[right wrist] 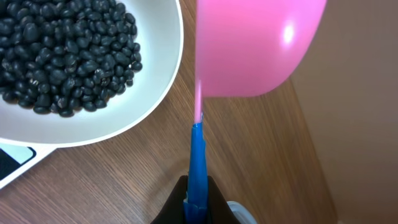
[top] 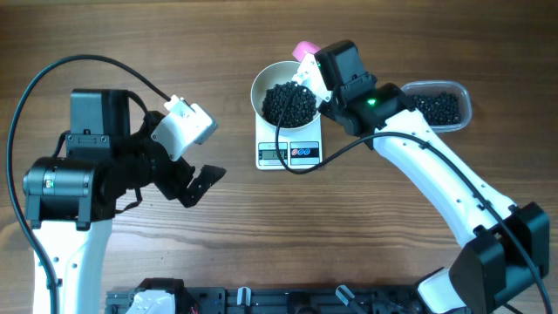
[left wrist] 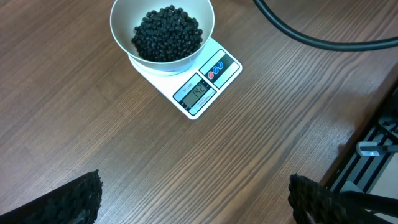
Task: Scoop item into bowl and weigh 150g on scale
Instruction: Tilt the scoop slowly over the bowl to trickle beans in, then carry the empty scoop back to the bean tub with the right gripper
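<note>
Two arms work at a wood table [top: 131, 35]. From overhead, the bowl [top: 261, 83] sits on the scale [top: 289, 153] with a heap of beans [top: 289, 103] in it. The right gripper [top: 312, 74] is at the bowl's far right edge with a pink scoop [top: 305, 49] sticking out past it. A clear tub [top: 466, 98] with more beans sits off to the right, partly under that arm. The left gripper [top: 199, 185] hangs well left of the scale, jaws spread wide, nothing between them.

Left wrist cam: both fingertips [left wrist: 81, 199] are at the bottom corners, far apart, with bare table between. Up top is the bowl [left wrist: 121, 28] full of beans [left wrist: 168, 34], square on the scale [left wrist: 229, 71]. The display looks like 142, but it's small. A black cable [left wrist: 311, 34] crosses the top right corner.

Right wrist cam: the right gripper [right wrist: 196, 202] is clamped tight on the scoop's thin blue handle. The pink scoop [right wrist: 255, 43] sits just beside the bowl [right wrist: 158, 74], over the table. Can't tell if anything's in it. The beans [right wrist: 62, 56] are piled in the bowl, and a corner of the scale [right wrist: 28, 158] peeks out underneath.
</note>
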